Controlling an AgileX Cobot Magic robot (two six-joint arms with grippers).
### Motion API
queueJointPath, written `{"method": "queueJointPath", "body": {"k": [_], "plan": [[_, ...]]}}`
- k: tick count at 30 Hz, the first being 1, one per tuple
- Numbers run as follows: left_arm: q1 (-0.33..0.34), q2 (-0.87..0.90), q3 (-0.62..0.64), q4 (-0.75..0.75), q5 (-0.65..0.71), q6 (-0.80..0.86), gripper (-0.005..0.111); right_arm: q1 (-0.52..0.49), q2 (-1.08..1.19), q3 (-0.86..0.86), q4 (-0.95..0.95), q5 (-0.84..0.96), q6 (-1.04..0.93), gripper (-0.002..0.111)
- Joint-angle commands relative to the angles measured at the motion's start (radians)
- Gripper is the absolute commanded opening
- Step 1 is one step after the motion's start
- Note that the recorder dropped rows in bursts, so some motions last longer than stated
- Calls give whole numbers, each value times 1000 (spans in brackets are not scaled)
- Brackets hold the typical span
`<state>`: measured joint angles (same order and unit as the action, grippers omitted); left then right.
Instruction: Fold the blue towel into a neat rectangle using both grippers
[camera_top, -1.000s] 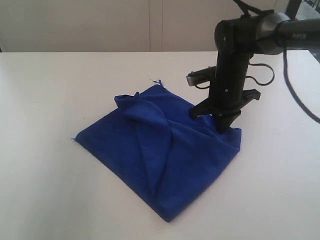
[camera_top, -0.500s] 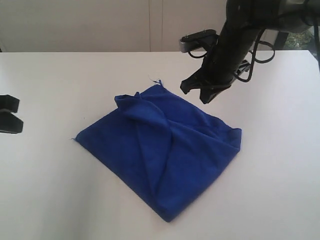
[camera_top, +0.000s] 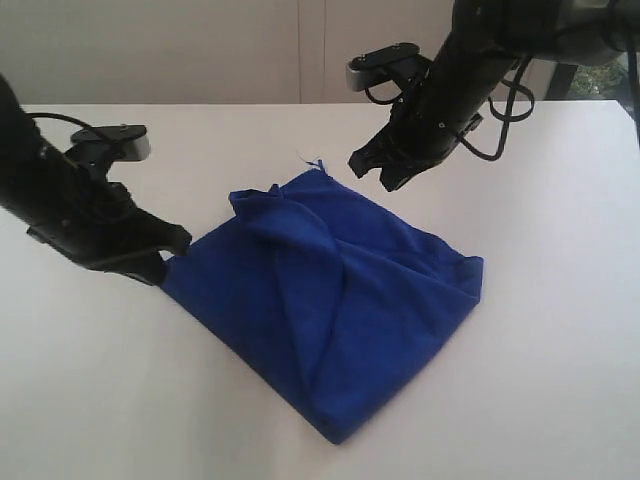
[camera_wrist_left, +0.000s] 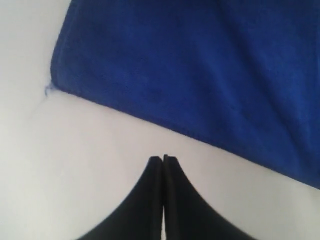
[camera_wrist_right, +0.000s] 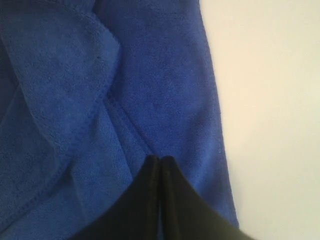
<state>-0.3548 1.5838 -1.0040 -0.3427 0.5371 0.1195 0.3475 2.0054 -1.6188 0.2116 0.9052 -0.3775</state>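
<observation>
The towel (camera_top: 330, 300) lay loosely folded mid-table (camera_top: 560, 380). The left claw (camera_wrist_left: 163, 159) was pinched together and empty, just beside the towel's left hem. The right claw (camera_wrist_right: 160, 159), likewise closed and empty, hung over the towel's far edge.

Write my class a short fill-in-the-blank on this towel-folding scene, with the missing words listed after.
The deep blue terry-cloth towel lies on a ____ table. The black left tool and the black right tool both have their jaws ____. In its wrist view, the right tool's tip sits over the ____.
Missing words: white; shut; towel.
</observation>
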Motion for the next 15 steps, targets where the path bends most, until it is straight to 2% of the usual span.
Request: {"method": "queueJointPath", "body": {"k": [1, 8, 15], "plan": [[-39, 97, -118, 80, 29, -11, 0, 0, 11, 1, 49, -22, -40, 0], [-66, 203, -150, 82, 23, 45, 0, 0, 150, -89, 107, -18, -73, 0], [-66, 250, -150, 82, -69, 45, 0, 0, 285, -213, 105, -57, -94, 0]]}}
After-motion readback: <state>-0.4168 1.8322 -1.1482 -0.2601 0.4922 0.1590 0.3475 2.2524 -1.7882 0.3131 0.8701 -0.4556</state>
